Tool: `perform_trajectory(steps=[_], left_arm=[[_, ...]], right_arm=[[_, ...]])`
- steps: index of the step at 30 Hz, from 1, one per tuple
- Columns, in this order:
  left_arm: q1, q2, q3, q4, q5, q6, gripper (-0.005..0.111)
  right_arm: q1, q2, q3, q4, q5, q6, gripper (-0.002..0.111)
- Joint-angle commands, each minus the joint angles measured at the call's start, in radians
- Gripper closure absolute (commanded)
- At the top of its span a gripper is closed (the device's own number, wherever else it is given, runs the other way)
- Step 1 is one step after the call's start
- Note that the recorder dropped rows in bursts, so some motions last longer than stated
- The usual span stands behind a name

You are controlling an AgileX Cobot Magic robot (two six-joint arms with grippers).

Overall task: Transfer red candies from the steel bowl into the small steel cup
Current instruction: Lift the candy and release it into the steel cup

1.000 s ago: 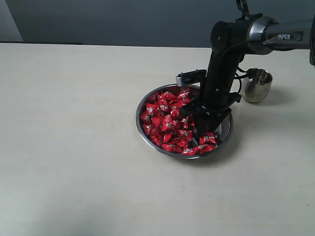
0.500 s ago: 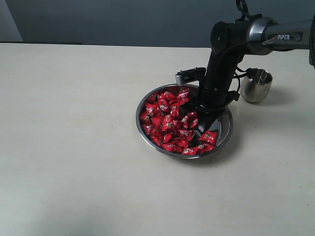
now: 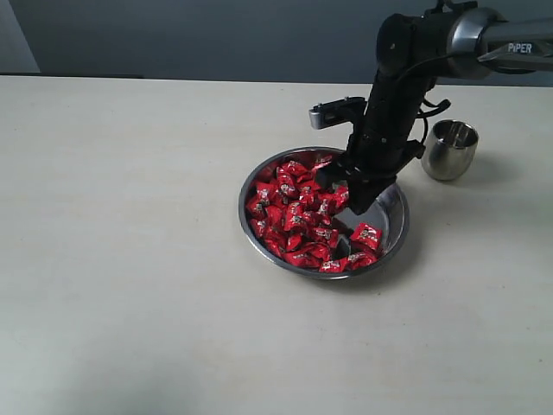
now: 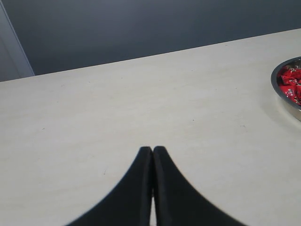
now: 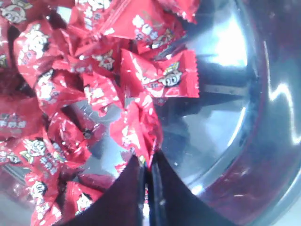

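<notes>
Over the steel bowl point(image 3: 396, 221), right gripper point(image 5: 148, 165) (jaws closed) pinches a red candy point(image 5: 141, 131).

The red candies point(image 3: 294, 212) wear glossy, crinkled wrappers. The steel bowl point(image 3: 391, 216) and small steel cup point(image 3: 449, 156) are polished metal; the bench point(image 3: 130, 259) is matt

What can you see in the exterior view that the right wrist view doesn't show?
Only the exterior view shows the small steel cup standing on the table beside the steel bowl, apart from it, and the bowl's whole rim. Only the right wrist view shows the right gripper closed on the wrapper of one candy, and the printed marks on the wrappers. Both show the red candies heaped toward one side of the bowl, with bare steel on the other.
</notes>
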Motion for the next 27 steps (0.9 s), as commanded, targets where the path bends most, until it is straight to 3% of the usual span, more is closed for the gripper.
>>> perform_trajectory(steps=[1, 12, 27], left_arm=[[-0.010, -0.004, -0.001, 0.000, -0.004, -0.006, 0.106], [-0.010, -0.004, -0.001, 0.000, -0.004, -0.006, 0.106], [-0.010, -0.004, -0.001, 0.000, -0.004, -0.006, 0.106]], right_arm=[[-0.001, -0.022, -0.004, -0.043, -0.001, -0.010, 0.109], [-0.013, -0.125, -0.006, -0.303, -0.139, 0.154, 0.109], [-0.266, -0.130, -0.066, -0.313, -0.163, 0.188, 0.109]])
